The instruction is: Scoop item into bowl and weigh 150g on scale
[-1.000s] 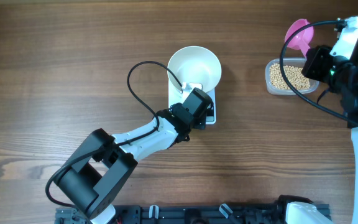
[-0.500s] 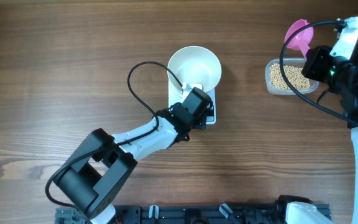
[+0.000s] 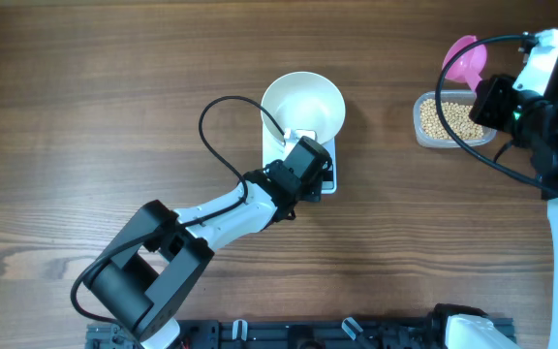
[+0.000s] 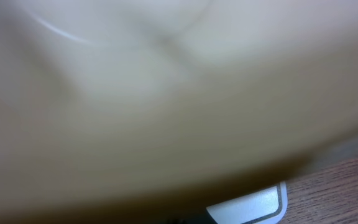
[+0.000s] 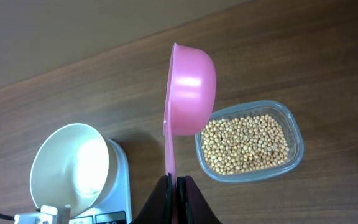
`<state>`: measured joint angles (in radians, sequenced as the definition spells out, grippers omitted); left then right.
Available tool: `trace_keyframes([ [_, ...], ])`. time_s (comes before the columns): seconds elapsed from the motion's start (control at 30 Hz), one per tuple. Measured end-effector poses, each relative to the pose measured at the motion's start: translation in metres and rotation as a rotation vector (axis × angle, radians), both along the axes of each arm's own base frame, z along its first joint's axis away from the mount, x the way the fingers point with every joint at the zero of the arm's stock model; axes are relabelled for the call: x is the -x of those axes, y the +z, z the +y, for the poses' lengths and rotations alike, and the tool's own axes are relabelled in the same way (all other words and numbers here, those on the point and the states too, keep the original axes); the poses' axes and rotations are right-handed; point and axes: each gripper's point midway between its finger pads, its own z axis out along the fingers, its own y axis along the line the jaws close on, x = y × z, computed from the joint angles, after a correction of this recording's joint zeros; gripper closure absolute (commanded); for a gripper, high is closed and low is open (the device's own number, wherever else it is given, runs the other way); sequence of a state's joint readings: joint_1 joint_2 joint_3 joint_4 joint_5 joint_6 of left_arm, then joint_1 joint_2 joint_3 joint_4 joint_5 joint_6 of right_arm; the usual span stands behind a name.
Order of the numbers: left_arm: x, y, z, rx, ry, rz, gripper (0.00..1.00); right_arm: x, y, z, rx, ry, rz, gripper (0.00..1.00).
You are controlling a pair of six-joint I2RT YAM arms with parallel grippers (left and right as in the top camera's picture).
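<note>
Pink scoop (image 5: pixel 191 93) is clamped by its handle in your right fingers (image 5: pixel 159 210), turned on edge with the cup up, hanging well above the clear tub (image 5: pixel 294 134). Beans (image 5: pixel 244 144) all sit in that tub, well off to the right of the bowl (image 3: pixel 279 97). The bowl is empty and sits on the scale (image 5: pixel 120 180) mid-surface (image 3: pixel 114 97). Left fingers (image 3: pixel 303 137) are closed with nothing visibly held, parked at the scale's front edge right against the bowl; the left wrist view is only a blur of bowl wall and one scale corner. Step in hand looks like the first scoop. Roll the wrist so the cup's mouth faces the beans, go in at a shallow angle, push along the tub's long side, and level the cup before lifting so nothing rolls off. The tub is light plastic and will likely slide, so don't shove it sideways. Carry low across to the bowl and tip slowly. Get the left arm off the scale before you trust any reading, because it covers the display from overhead.
</note>
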<state>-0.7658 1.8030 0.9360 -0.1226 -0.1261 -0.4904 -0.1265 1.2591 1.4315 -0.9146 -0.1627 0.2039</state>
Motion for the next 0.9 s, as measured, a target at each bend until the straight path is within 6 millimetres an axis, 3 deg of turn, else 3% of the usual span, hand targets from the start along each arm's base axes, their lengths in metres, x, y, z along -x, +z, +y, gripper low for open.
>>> trace_keyframes([
  [0.9, -0.0007, -0.0015, -0.0004, -0.005, 0.0, 0.004, 0.96, 0.0031, -0.0034, 0.0003, -0.002, 0.0, 0.019, 0.96],
])
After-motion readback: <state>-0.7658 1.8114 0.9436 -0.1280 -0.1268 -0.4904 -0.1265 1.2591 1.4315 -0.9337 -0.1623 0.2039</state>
